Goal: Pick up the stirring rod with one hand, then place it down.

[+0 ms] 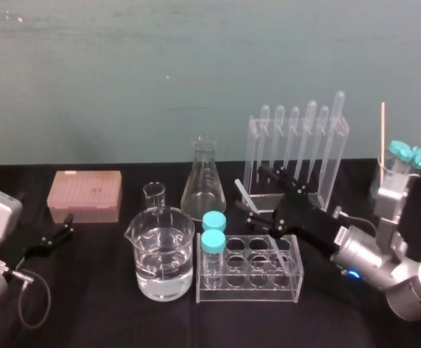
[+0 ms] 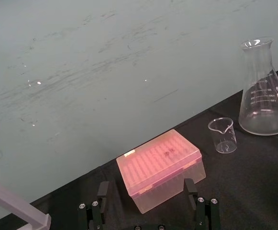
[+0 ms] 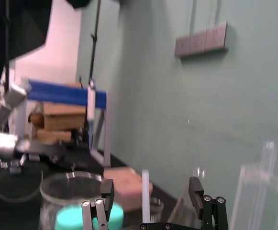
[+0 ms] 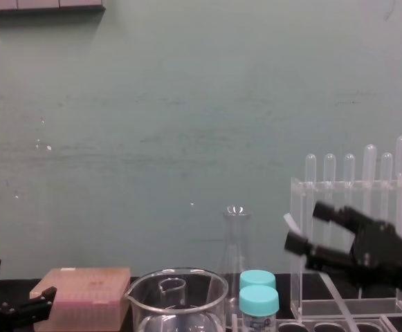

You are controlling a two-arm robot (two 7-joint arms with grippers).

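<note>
The right gripper reaches in over the low clear acrylic tube rack, in front of the tall clear rack of bulb-topped pipettes. Its two black jointed fingers are spread wide. The stirring rod runs through the gap between them. In the right wrist view the rod stands near the middle of that gap, apart from both fingers. Whether it rests on the gripper's palm cannot be told.

The rod is a thin, straight, translucent whitish stick. It slants from its upper end, just past the fingertips, down toward the wells of the low rack. In the chest view its pale tip pokes out between the two fingers of the right gripper.

Two teal-capped vials stand in the rack's left end. Just left of them is a wide glass beaker part full of clear liquid. Behind it are a small empty beaker and a glass conical flask. A frosted pink tip box lies farther left on the black cloth.

The left gripper sits at the table's left edge near the pink box, fingers wide apart and holding nothing.
</note>
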